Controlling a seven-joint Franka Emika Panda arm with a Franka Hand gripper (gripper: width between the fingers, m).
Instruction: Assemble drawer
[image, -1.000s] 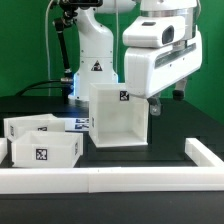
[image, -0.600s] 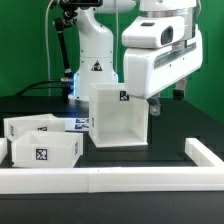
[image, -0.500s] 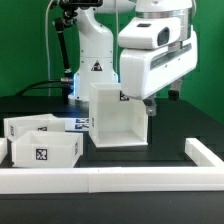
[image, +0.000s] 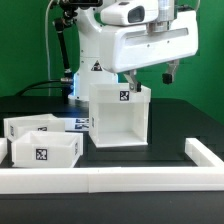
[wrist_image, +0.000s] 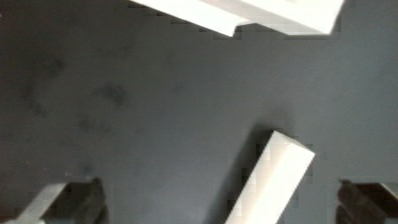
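Note:
The drawer's large hollow white casing (image: 118, 115) stands on the black table with its open side facing the front and a tag on its top edge. Two small white trays lie at the exterior view's left: a front tray (image: 40, 148) and one behind it (image: 30, 125). My gripper (image: 150, 80) hangs just above the casing's top right corner, open and empty. In the wrist view the gripper (wrist_image: 214, 205) shows both dark fingertips (wrist_image: 63, 200) wide apart over the black table, with a narrow white edge (wrist_image: 276, 180) between them and a white part (wrist_image: 249, 12) further off. I cannot tell which parts these are.
A long low white border rail (image: 110, 178) runs along the table's front and turns back at the exterior view's right (image: 205, 152). The marker board (image: 76, 124) lies between the trays and the casing. The robot's base (image: 95, 55) stands behind the casing.
My arm has risen and swung toward the exterior view's left. The gripper was low beside the casing's right wall and is now above its top. The parts have not moved.

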